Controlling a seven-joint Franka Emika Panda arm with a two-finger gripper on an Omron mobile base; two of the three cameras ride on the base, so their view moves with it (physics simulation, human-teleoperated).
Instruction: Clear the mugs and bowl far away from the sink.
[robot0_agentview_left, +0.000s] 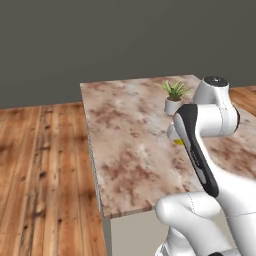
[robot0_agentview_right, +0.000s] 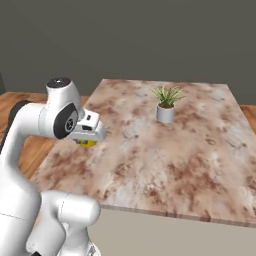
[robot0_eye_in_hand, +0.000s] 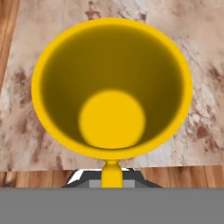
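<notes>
Mug-moving step, we reckon: the yellow mug (robot0_eye_in_hand: 112, 87) sits right under our gripper (robot0_agentview_right: 88, 139), above the marble counter (robot0_agentview_right: 165, 160) near its edge, well apart from the plant pot (robot0_agentview_right: 165, 113). Jaws are closed on the mug's handle. Next move probably needs a gentle set-down.

I stood in what looked like a home kitchen, rendered and plainly furnished. Before me was a long island worktop (robot0_agentview_left: 130, 145) with a polished stone top, veined in reddish brown and cream, on a pale base. The floor (robot0_agentview_left: 45, 175) around it was warm wooden planking with visible grain and knots. Behind it rose a plain dark grey wall (robot0_agentview_left: 100, 40). A small green plant in a white pot (robot0_agentview_right: 165, 113) sat on the stone as a decoration, and a yellow mug (robot0_eye_in_hand: 112, 87) was over the worktop, a household piece of crockery.
</notes>
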